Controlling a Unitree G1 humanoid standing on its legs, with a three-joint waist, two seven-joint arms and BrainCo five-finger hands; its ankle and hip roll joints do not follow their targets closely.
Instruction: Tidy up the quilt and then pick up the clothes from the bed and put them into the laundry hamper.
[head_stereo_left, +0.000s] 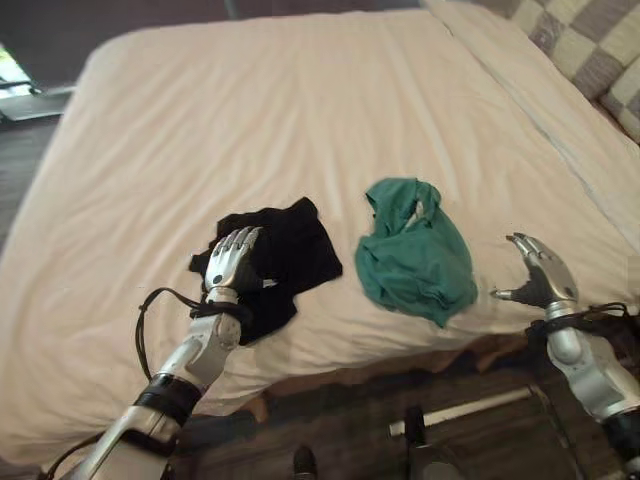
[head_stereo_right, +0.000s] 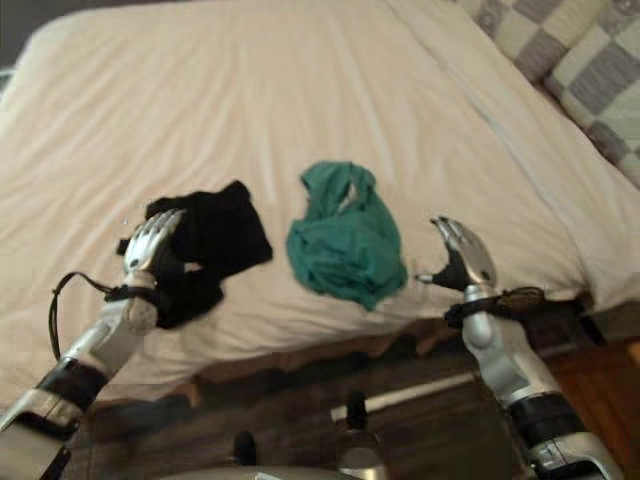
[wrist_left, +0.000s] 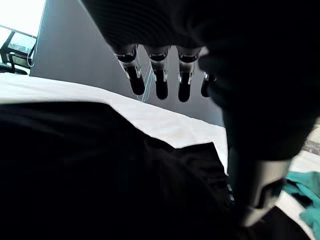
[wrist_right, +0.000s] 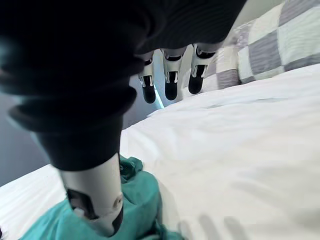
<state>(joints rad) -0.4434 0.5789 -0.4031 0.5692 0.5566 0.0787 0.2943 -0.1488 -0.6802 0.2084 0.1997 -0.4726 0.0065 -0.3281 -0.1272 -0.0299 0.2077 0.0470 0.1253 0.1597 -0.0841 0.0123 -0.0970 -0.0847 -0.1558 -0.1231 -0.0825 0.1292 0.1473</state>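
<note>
**Hands open above clothes on the bed**

Left hand (head_stereo_left: 232, 260) is seen in the left eye view over the black garment (head_stereo_left: 290, 255), fingers relaxed, nothing gripped. Right hand (wrist_right: 100, 165) is shown in the right wrist view, empty, spread beside the green garment (wrist_right: 140, 205) on the quilt (wrist_right: 240, 145).

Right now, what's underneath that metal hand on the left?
The left hand hovers with relaxed fingers over a crumpled black garment, which lies on the cream quilt beside a green garment. Whether anything lies beneath the black cloth cannot be seen.
</note>
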